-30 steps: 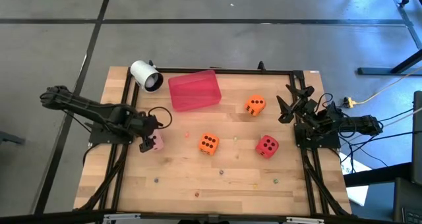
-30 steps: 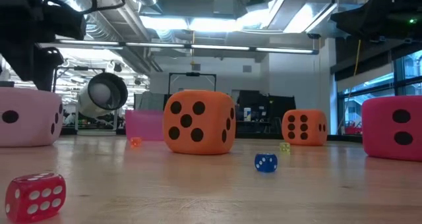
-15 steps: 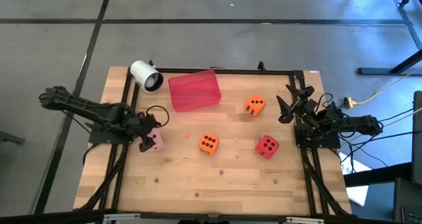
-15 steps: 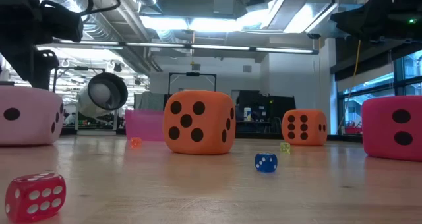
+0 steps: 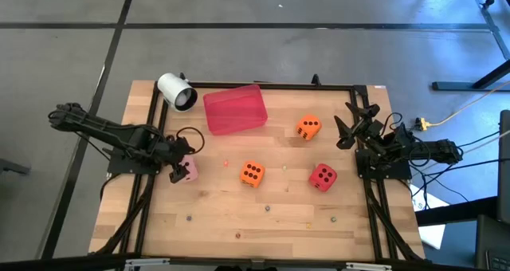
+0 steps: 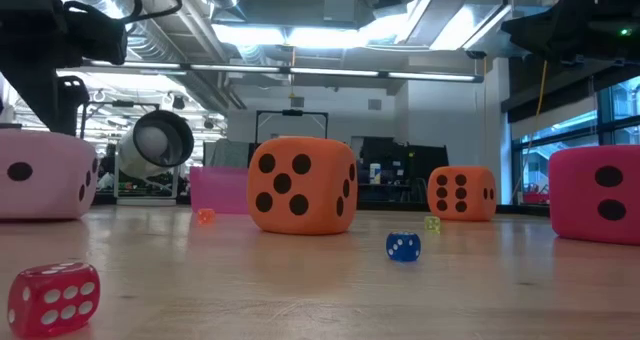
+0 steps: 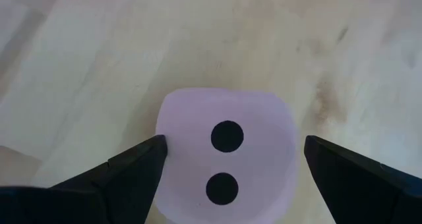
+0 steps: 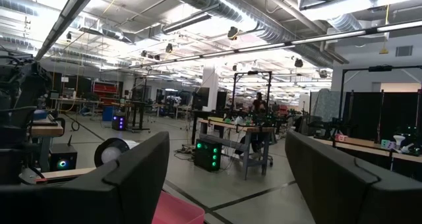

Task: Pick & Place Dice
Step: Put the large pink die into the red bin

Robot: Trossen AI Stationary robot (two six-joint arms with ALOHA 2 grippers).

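Note:
The pale pink die (image 5: 189,170) (image 6: 40,175) sits flat on the wood near the table's left side, two pips facing up in the left wrist view (image 7: 224,158). My left gripper (image 5: 182,171) (image 7: 234,145) is open and reaches down from above, one finger on each side of the die. One orange die (image 5: 252,173) (image 6: 302,185) rests mid-table and the other (image 5: 308,127) (image 6: 462,193) farther back. The red die (image 5: 323,176) (image 6: 600,192) lies to the right. My right gripper (image 5: 348,126) (image 8: 227,178) waits open above the right edge. My left gripper comes at the pink die from above, pointing down, and the die rests on the table. One fingertip (image 7: 155,151) stands right at the die's side (image 7: 165,128); I cannot tell whether it touches. The other fingertip (image 7: 316,148) stays clear of the opposite side.
A flat red tray (image 5: 234,109) lies at the far middle, with a white cylindrical lamp-like object (image 5: 177,92) beside it at the far left. Tiny coloured beads and mini dice (image 6: 55,298) (image 6: 403,246) are scattered over the near half. Bare wood shows between the dice.
The left gripper has crept a little toward the table's left edge around the pink die. In the low view the die's side pips stand slightly higher than a second ago. The right arm has kept still.

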